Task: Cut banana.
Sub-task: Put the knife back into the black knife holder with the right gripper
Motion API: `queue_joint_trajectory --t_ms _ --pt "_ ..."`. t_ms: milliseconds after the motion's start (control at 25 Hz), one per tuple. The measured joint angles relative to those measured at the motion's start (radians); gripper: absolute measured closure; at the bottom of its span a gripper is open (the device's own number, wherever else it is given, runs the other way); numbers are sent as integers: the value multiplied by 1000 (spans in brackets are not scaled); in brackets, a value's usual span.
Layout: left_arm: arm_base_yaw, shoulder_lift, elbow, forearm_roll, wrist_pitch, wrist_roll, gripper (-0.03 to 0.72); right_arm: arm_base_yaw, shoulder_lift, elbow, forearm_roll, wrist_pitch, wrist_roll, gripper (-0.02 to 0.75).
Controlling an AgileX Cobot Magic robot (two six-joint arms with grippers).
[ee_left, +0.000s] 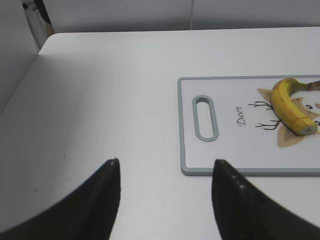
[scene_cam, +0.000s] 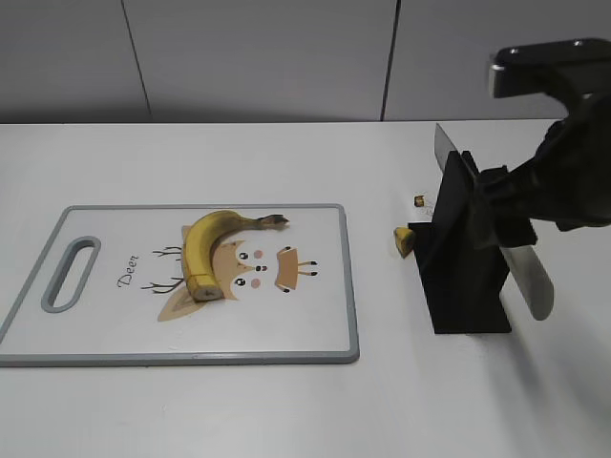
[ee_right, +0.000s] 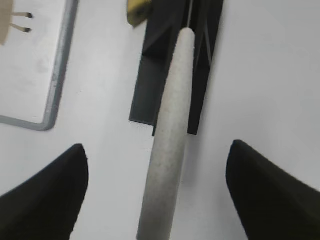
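Observation:
The banana (scene_cam: 205,243) lies on the cutting board (scene_cam: 305,320), curved, its stem tip toward the right and its flat cut end toward the front. It also shows in the left wrist view (ee_left: 286,100). The knife (scene_cam: 530,277) rests in a black stand (scene_cam: 463,277) to the right of the board. My right gripper (ee_right: 157,147) is open, with its fingers on either side of the grey knife handle (ee_right: 170,125) and not touching it. My left gripper (ee_left: 165,162) is open and empty over bare table left of the board (ee_left: 225,150).
A small yellow banana scrap (scene_cam: 404,240) lies between the board and the stand, and shows at the top of the right wrist view (ee_right: 137,12). A tiny brownish crumb (scene_cam: 419,200) sits behind it. A wall runs along the table's far edge.

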Motion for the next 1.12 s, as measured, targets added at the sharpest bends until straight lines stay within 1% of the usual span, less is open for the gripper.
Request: queue_joint_trajectory --t_ms 200,320,640,760,920,1120 --pt "0 0 0 0 0 0 129 0 -186 2 101 3 -205 81" --pt "0 0 0 0 0 0 129 0 -305 50 148 -5 -289 97" --pt "0 0 0 0 0 0 129 0 -630 312 163 2 -369 140" --pt "0 0 0 0 0 0 129 0 -765 370 164 52 -419 145" --pt "0 0 0 0 0 0 129 0 -933 425 169 123 -438 145" --pt "0 0 0 0 0 0 129 0 -1108 492 199 155 -444 146"
